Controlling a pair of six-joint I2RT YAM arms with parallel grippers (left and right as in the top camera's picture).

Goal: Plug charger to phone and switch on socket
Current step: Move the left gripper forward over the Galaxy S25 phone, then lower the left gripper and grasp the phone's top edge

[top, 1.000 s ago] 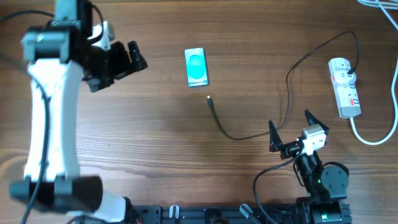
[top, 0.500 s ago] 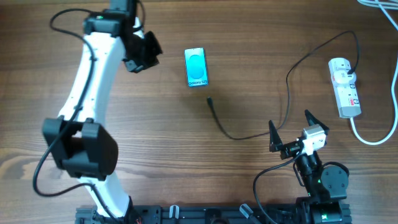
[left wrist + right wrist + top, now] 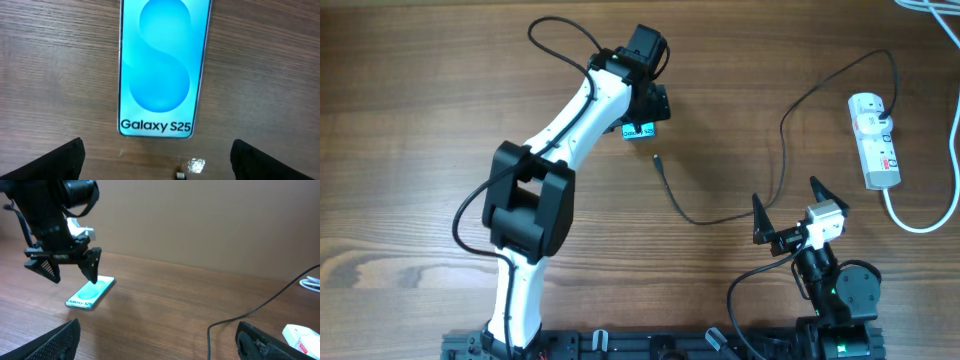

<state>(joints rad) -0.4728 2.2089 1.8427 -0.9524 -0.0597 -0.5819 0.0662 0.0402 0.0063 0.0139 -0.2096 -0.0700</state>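
Hovering over phone (image 3: 156,67) — left hand (image 3: 157,161), spread wide

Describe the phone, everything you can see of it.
The phone is a slim flat rectangle with rounded corners and a thin silvery edge. Its screen glows light blue with a teal S-shaped blob, and black "Galaxy S25" text sits directly on the blue at one end. It lies flat and face up on the wooden table. The open left claw hangs over it, not visibly touching. The charger tip lies just beyond the text end, apart and unplugged.
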